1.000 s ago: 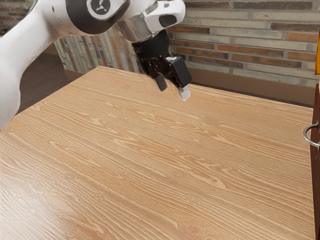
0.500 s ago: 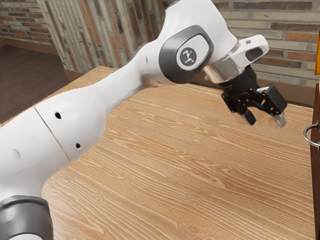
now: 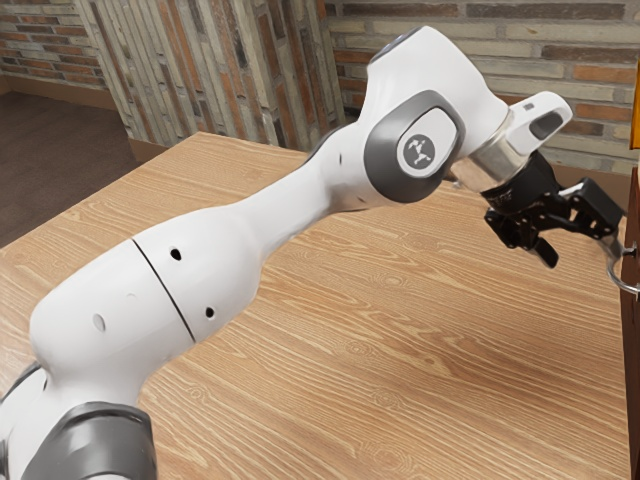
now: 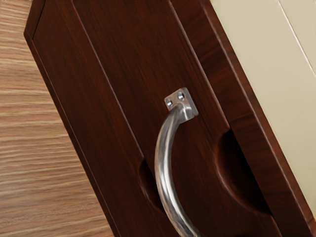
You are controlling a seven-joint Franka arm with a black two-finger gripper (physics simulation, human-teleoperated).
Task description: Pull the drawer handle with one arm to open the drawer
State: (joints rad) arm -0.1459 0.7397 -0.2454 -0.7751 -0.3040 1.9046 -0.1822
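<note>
Exterior view: my gripper [image 3: 582,257] hangs above the wooden table [image 3: 400,340], its two fingers well spread and nothing held between them, as the curved metal drawer handle [image 3: 617,275] juts from the dark cabinet [image 3: 633,390] at the exterior view's right. The leading finger overlaps the handle in that view; whether the two touch, I cannot tell. The other finger stands on the arm's side, apart from the metal. The handle thus lies at the outer edge of the jaws, toward the cabinet, rather than squarely between them.

Wrist view: the handle bows out from a screwed mount [image 4: 189,107] on the drawer front [image 4: 118,54], its length appearing to run roughly with the front's long edges. Just one arm is at work, so the reach is mine alone. By my reading, the approach is nearly complete and the pull has yet to begin. The next move calls for bringing the bar between the fingers, one on each side across its length, before closing and drawing straight away from the front. Pressing on as aligned, the leading finger could knock the bar or jam against the wood.
</note>
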